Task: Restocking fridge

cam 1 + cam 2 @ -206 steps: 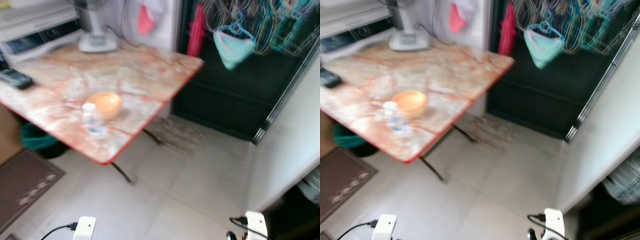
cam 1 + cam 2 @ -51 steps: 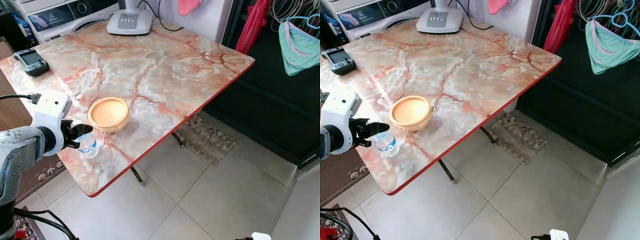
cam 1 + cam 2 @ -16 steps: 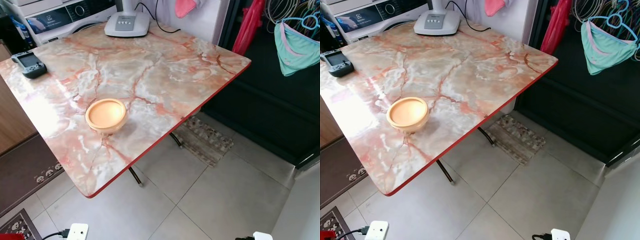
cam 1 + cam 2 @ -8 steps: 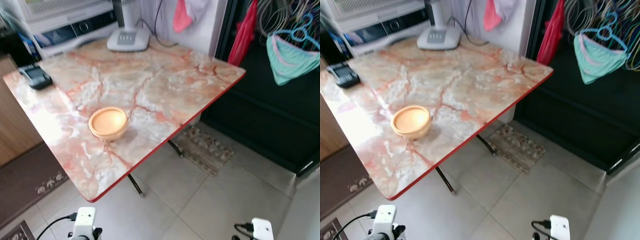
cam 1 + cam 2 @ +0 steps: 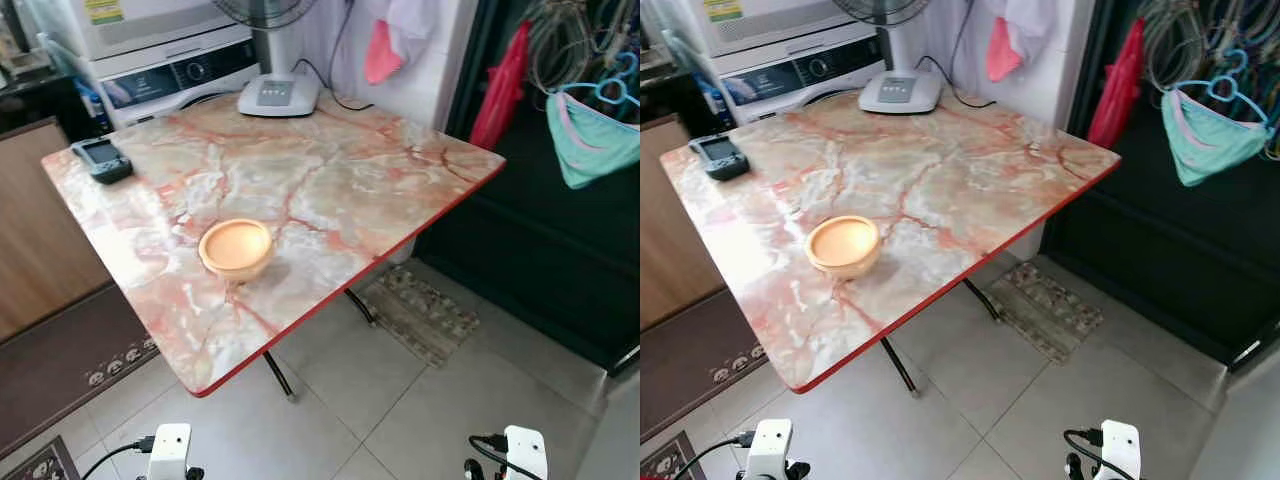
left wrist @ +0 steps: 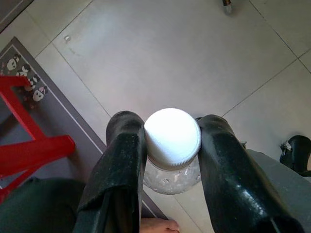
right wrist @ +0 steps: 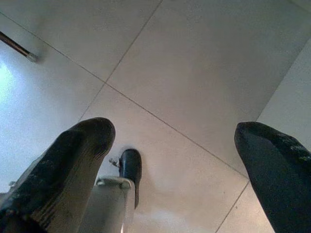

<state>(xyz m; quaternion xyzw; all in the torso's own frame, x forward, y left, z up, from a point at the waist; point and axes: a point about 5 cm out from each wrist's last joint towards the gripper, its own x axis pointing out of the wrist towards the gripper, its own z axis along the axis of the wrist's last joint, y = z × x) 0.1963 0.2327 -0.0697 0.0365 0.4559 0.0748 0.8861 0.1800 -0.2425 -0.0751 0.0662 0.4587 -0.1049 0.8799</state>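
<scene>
In the left wrist view my left gripper (image 6: 172, 145) is shut on a small clear water bottle (image 6: 171, 172), its two black fingers (image 6: 124, 160) clamped on the neck just under the white cap (image 6: 172, 137). The bottle hangs over the pale floor tiles. My right gripper (image 7: 172, 145) is open above bare tiles, nothing between its fingers. The white wrist housings of both arms, left (image 5: 168, 450) and right (image 5: 526, 450), hang low at the bottom of the eye views.
A marble-patterned table (image 5: 380, 170) with a red edge stands ahead, bearing an orange bowl (image 5: 236, 247), a black handheld device (image 5: 102, 159) and a fan base (image 5: 278, 95). A washing machine (image 5: 180, 70) is behind. Clothes and hangers (image 5: 595, 140) hang at right. A small mat (image 5: 415, 310) lies on the floor.
The view has shifted: the table now sits further off and more of the washing machine shows. Over the longer span, the bottle left the table in my left gripper, which dropped low.
</scene>
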